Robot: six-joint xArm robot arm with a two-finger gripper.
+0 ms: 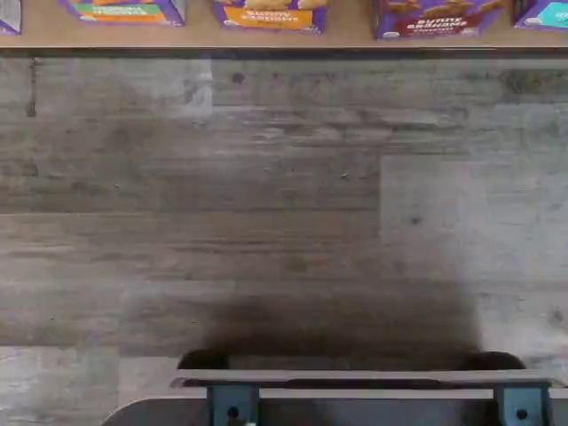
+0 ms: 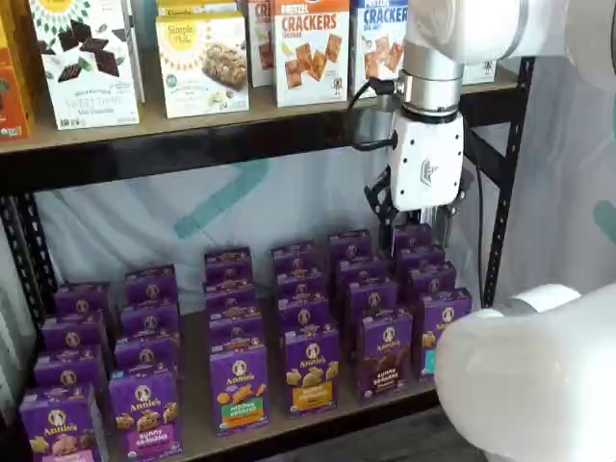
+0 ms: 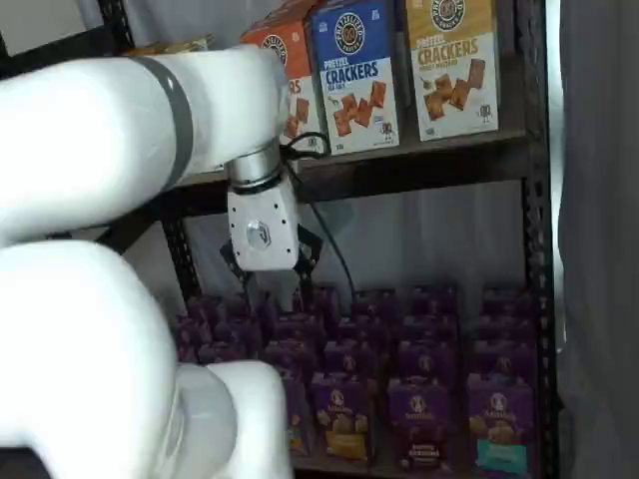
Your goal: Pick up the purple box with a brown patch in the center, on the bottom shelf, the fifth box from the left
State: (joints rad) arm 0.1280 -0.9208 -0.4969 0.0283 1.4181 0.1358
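A: Below the cracker shelf our claw (image 2: 416,219) hangs high, fingers spread and holding nothing. Where is our box?

B: Front of the fifth row on the bottom shelf (image 2: 197,433): the purple box with a brown patch (image 2: 383,352), well below the claw and farther from us. We should descend squarely and straddle its sides.

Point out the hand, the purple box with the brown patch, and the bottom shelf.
hand (image 2: 416,223): shelf view, between its black fingertips.
purple box with the brown patch (image 2: 384,352): shelf view, front face.
bottom shelf (image 1: 195,34): wrist view, bare front edge.
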